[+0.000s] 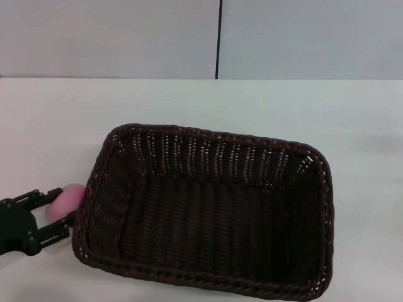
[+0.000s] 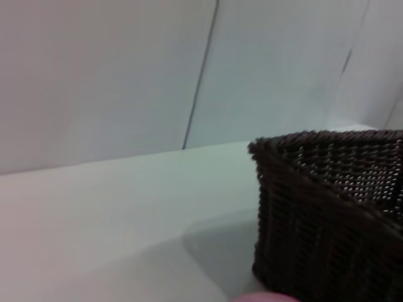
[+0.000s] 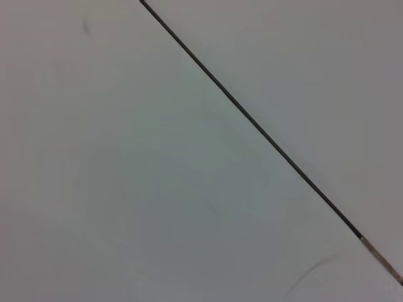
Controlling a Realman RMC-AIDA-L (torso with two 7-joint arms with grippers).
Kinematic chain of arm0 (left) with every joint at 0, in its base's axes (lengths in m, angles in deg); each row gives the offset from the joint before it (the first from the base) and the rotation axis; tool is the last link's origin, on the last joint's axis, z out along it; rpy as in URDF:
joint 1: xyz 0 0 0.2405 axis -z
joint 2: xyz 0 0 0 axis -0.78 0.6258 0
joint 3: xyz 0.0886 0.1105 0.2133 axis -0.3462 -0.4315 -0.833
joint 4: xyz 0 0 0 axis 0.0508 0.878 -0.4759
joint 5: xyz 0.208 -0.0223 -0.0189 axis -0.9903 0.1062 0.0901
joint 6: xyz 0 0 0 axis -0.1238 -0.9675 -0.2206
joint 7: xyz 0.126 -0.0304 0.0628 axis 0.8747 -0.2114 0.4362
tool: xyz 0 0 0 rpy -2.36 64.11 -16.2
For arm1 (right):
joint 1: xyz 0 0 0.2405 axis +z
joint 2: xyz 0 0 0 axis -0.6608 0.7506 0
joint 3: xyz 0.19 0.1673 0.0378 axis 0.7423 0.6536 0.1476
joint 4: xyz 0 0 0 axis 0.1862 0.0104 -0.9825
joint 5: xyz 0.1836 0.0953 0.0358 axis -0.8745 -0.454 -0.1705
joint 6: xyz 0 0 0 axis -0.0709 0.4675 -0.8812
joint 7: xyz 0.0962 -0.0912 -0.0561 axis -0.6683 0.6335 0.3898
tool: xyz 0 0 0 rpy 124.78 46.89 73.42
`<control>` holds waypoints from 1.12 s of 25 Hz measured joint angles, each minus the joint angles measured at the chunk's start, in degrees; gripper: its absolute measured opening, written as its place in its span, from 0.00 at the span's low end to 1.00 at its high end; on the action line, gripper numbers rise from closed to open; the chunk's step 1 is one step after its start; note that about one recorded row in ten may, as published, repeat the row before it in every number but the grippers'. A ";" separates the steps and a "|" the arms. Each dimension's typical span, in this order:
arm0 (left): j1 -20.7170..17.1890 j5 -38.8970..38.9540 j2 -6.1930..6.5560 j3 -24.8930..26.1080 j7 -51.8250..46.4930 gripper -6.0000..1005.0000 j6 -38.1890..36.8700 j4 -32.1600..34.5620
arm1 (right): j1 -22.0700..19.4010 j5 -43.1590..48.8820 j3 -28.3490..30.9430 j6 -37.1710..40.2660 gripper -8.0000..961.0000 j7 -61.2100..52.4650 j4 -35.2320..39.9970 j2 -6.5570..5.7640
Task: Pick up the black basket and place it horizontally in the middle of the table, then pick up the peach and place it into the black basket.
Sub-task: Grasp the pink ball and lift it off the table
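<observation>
From the head camera, the black basket sits on the white table, its long side running across the view, its open top showing an empty woven floor. At the basket's left short end the left gripper reaches in from the edge of the view. Its two dark fingers stand one on either side of the peach, still nearly fully open and only starting to close on it. The peach is just beside the basket's left rim, outside the basket, its pink side almost touching the wicker. Whether it rests on the table or is lifted off it cannot be told.

In the left wrist camera, one rounded corner of the basket stands close ahead on the table, with a grey wall behind. A thin sliver of pink, the peach, shows at the frame edge beside the basket's foot.

The right wrist camera shows only a pale flat surface crossed by a dark line; the right gripper does not appear in any view.
</observation>
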 joint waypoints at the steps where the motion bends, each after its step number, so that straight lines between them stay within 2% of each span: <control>1: 0.12 -0.01 0.11 -0.10 0.10 0.79 -0.51 0.00 | 0.04 -0.01 0.01 -0.21 0.52 0.00 0.00 0.00; 3: 0.23 -0.15 0.16 -0.17 0.11 0.78 -0.71 0.01 | 0.05 -0.05 0.14 -0.52 0.52 -0.01 0.00 0.00; 18: 0.88 0.16 0.31 0.26 0.18 0.22 -1.59 0.01 | 0.51 -0.09 0.29 -1.30 0.52 -0.01 -0.12 0.02; 25: 0.85 0.67 0.38 2.03 0.19 0.18 -2.39 0.02 | 0.54 -0.10 0.22 -1.46 0.52 -0.01 -0.26 0.09; 26: 0.65 0.82 1.09 7.99 0.18 0.17 -6.29 0.09 | 0.50 -0.09 0.26 -1.47 0.52 -0.02 -0.27 0.09; 28: 0.65 0.82 1.09 7.99 0.18 0.16 -6.29 0.09 | 0.42 -0.09 0.35 -1.48 0.52 -0.06 -0.27 0.05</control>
